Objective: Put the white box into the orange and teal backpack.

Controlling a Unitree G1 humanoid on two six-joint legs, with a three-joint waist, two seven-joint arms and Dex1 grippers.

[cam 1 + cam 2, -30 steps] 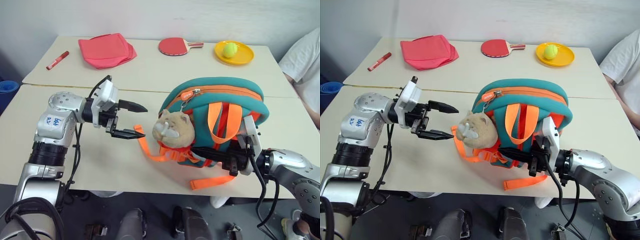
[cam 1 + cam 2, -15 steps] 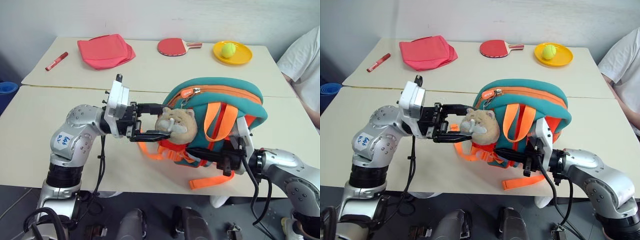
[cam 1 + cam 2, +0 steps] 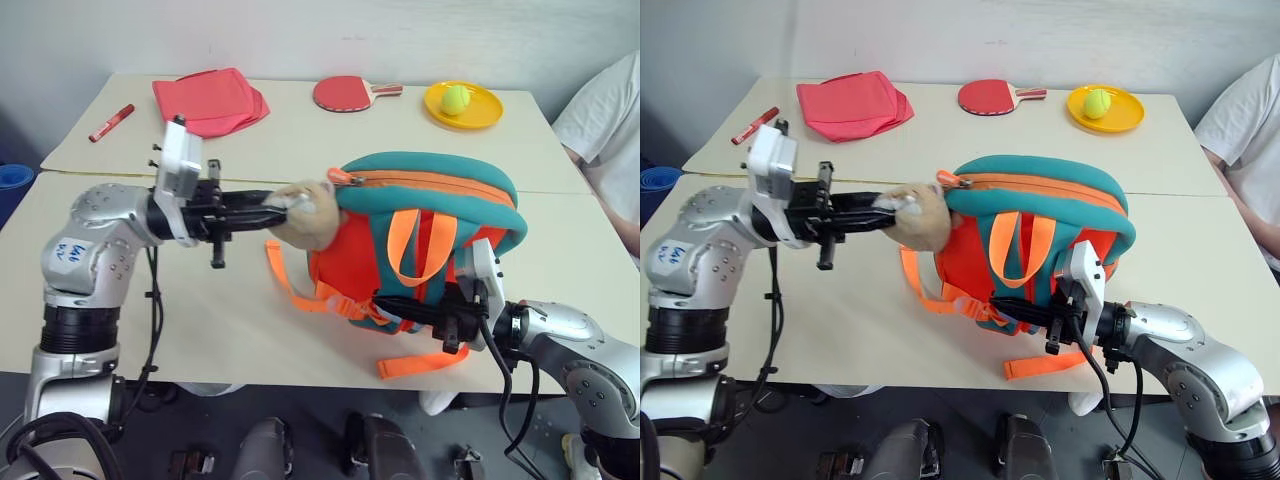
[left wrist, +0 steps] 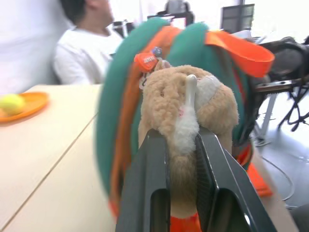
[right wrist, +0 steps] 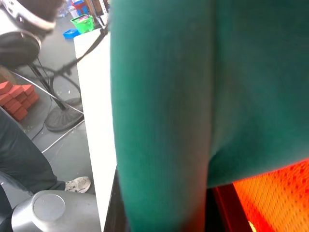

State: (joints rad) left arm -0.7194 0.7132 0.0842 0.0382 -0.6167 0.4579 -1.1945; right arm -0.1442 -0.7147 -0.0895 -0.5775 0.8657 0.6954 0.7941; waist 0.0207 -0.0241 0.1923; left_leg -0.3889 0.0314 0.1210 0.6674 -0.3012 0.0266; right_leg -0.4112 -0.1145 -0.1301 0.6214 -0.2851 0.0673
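Observation:
The orange and teal backpack [image 3: 430, 200] stands on the near table with its tan plush animal face [image 3: 305, 212] pulled out to the left. My left gripper [image 3: 272, 205] is level and shut on that plush face; the left wrist view has both fingers [image 4: 149, 164] pressed into the fur. My right gripper [image 3: 395, 305] is shut on the backpack's lower edge among the orange straps [image 3: 425, 360]. Teal fabric [image 5: 193, 96] lies close in front of the right wrist camera. The white box is out of view.
On the far table lie a red cloth pouch [image 3: 210, 98], a red marker [image 3: 114, 121], a red paddle [image 3: 345, 93] and a yellow plate [image 3: 485, 112] holding a tennis ball [image 3: 457, 97]. A person in a white shirt [image 3: 605, 120] sits at the right.
My left gripper reached in to the plush face, shut on it and drew it up and to the left, pulling on the backpack's zipper. The right gripper kept its hold in place.

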